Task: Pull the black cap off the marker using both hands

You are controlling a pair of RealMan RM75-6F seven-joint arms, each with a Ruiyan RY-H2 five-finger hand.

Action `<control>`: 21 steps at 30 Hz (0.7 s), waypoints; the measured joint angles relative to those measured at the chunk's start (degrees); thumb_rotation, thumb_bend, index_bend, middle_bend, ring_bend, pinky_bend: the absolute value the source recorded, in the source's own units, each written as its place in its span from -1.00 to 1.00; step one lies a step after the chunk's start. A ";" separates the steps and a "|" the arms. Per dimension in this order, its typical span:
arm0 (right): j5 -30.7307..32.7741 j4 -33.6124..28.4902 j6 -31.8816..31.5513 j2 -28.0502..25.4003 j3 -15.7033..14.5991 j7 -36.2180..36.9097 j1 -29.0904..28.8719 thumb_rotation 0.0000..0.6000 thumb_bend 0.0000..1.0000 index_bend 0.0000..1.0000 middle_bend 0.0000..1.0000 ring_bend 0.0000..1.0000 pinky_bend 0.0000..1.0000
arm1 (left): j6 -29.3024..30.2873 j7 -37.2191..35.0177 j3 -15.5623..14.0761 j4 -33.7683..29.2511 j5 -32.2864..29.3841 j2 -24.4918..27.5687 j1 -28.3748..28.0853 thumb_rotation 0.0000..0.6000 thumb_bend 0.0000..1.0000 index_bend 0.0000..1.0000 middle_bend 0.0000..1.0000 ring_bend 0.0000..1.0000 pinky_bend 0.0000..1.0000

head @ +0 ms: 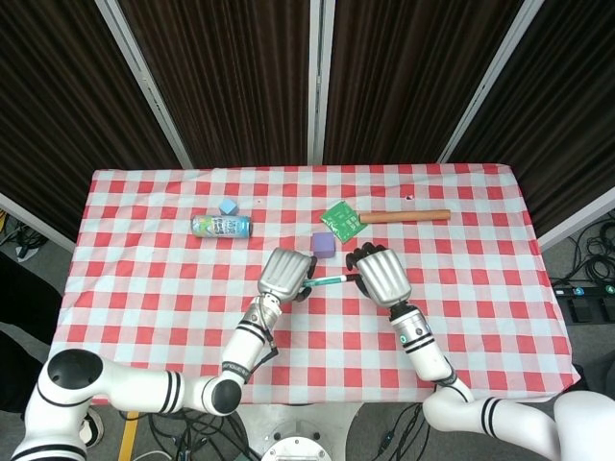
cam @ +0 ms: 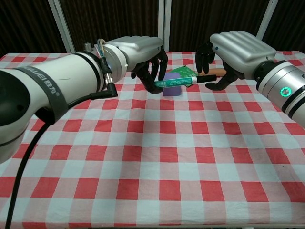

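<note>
Left hand (cam: 138, 52) gripping green marker (cam: 174, 82) barrel, holding it level above table (head: 144, 288) at frame centre. Right hand (cam: 233, 50) arching over black cap (cam: 205, 78), fingers apart; contact unclear. Cap sitting on marker: pull not yet done, grasp and pull remaining. Count, largest first: one wooden rod, one can (head: 221, 226), one green card (head: 339, 217), one purple cube (head: 323, 244), one blue cube (head: 228, 206).

Near half of checkered table (cam: 157, 181) bare: wide passage below both hands. Purple block (cam: 172, 90) directly behind marker (cam: 174, 82), green card (head: 340, 218) and wooden rod (head: 404, 216) just beyond, crowding far side. Can (head: 221, 227) and blue cube (head: 228, 206) off left, well apart.
</note>
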State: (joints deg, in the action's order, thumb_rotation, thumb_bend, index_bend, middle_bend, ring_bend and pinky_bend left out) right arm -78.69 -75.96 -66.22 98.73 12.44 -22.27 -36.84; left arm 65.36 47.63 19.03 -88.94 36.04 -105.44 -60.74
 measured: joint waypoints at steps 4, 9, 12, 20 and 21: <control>0.01 0.78 0.04 0.70 -0.24 0.32 -0.30 1.00 -0.75 0.09 0.05 -0.22 0.10 | 0.10 -0.35 -0.18 0.05 0.10 0.13 -0.04 1.00 -0.16 0.20 0.20 0.12 0.17; -0.05 1.34 -0.36 1.24 -0.23 0.68 -0.50 1.00 -0.72 0.14 0.09 -0.19 0.11 | 0.28 -0.50 -0.41 -0.26 0.07 0.38 -0.10 1.00 -0.16 0.20 0.20 0.12 0.17; -0.14 1.67 -0.73 1.55 -0.29 0.83 -0.54 1.00 -0.72 0.17 0.11 -0.17 0.11 | 0.33 -0.45 -0.53 -0.38 -0.05 0.41 -0.21 1.00 -0.16 0.19 0.20 0.12 0.17; 0.48 2.17 -0.52 1.90 -0.18 0.83 -0.81 1.00 -0.72 0.22 0.14 -0.09 0.14 | 0.50 -0.17 -0.80 -0.46 -0.28 0.28 -0.63 1.00 -0.16 0.20 0.20 0.12 0.17; 0.53 2.23 -0.50 1.94 -0.18 0.86 -0.83 1.00 -0.72 0.23 0.15 -0.08 0.14 | 0.49 -0.15 -0.85 -0.37 -0.32 0.23 -0.67 1.00 -0.16 0.20 0.20 0.12 0.17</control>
State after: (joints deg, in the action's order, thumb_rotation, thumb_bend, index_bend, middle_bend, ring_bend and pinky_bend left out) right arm -78.16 -73.73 -66.72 100.67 12.25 -21.42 -37.67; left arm 65.85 47.47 18.18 -89.31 35.71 -105.21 -61.42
